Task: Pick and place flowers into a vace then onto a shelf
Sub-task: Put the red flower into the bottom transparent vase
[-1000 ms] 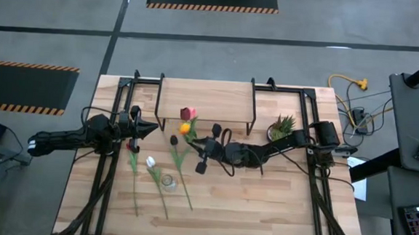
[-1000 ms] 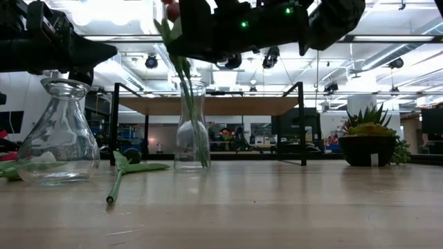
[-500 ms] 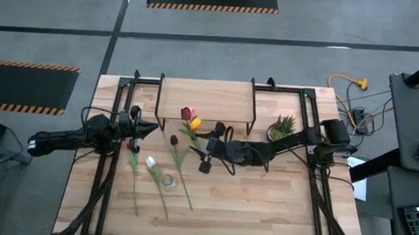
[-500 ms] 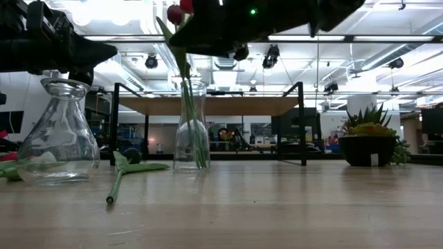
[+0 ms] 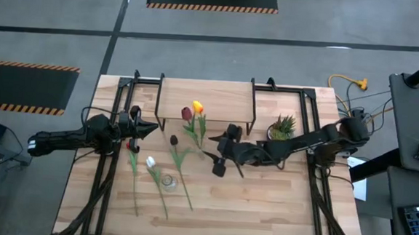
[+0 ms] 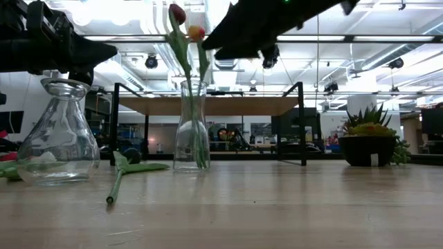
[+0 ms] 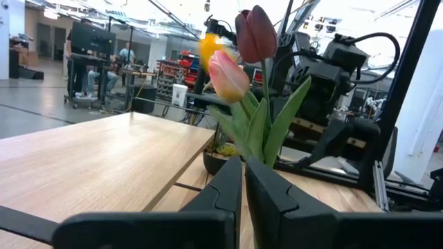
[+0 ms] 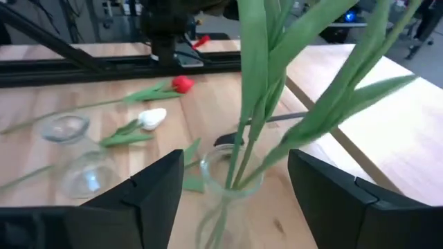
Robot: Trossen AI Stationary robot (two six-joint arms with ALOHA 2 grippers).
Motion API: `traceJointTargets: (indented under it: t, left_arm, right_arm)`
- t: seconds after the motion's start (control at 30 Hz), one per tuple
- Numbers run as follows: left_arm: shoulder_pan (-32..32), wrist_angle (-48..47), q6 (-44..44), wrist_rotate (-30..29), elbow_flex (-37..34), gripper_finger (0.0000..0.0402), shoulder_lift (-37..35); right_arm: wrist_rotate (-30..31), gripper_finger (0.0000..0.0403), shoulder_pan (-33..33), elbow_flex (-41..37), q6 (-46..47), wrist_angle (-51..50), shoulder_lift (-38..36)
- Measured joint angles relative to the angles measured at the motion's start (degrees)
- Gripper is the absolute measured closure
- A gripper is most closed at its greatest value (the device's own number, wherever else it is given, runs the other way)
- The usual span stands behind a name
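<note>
A narrow glass vase [image 6: 192,126] stands on the table in front of the shelf [image 5: 206,97]. It holds three tulips [image 5: 193,116]: maroon [image 7: 256,31], pink [image 7: 227,76] and orange [image 6: 196,32]. My right gripper [image 5: 218,153] is open just right of the vase [image 8: 232,181], with one finger on each side and clear of it. Three loose tulips lie flat on the table: dark maroon [image 5: 173,140], white [image 5: 150,161] and red [image 5: 130,146]. My left gripper [image 5: 150,128] hovers shut by the shelf's left leg.
A second, rounder glass vase [image 6: 59,131] stands near the loose tulips at the front left [image 5: 168,180]. A spiky potted plant [image 5: 282,126] sits right of the shelf. Black frame rails run along both sides of the table [image 5: 262,208].
My right gripper has opened and let go of the tulips, then drawn back toward the table's right edge. The tulips stay in the narrow vase, and their heads have swung up and toward the shelf.
</note>
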Motion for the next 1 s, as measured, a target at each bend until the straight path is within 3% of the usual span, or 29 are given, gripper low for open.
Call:
traceJointTargets:
  t: [0.33,0.57,0.7,0.8,0.9,1.0]
  left_arm:
    - [0.0,0.0,-0.02,0.0,0.0,0.0398,0.0]
    - [-0.01,0.0,-0.02,0.0,0.0,0.0398,0.0]
    - [0.0,0.01,-0.01,0.0,0.0,0.0398,0.02]
    - [0.0,0.0,0.0,0.0,0.0,0.0398,0.01]
    - [0.0,-0.02,-0.02,-0.01,0.0,0.0398,0.0]
    - [-0.02,-0.02,-0.02,0.0,0.0,0.0398,0.0]
  right_arm:
    - [-0.13,0.0163,5.0,-8.67,-1.01,0.52,-8.81]
    - [-0.19,0.0178,8.06,-22.69,0.7,8.04,-15.1]
    - [-0.31,0.0199,7.01,-31.99,1.75,17.73,-20.01]
    - [-3.87,0.0227,4.64,-38.21,0.86,27.38,-23.01]
    - [-11.43,0.0268,0.4,-42.5,-1.8,36.83,-24.98]
    - [-17.87,0.0316,-5.07,-44.78,-4.08,39.7,-26.62]
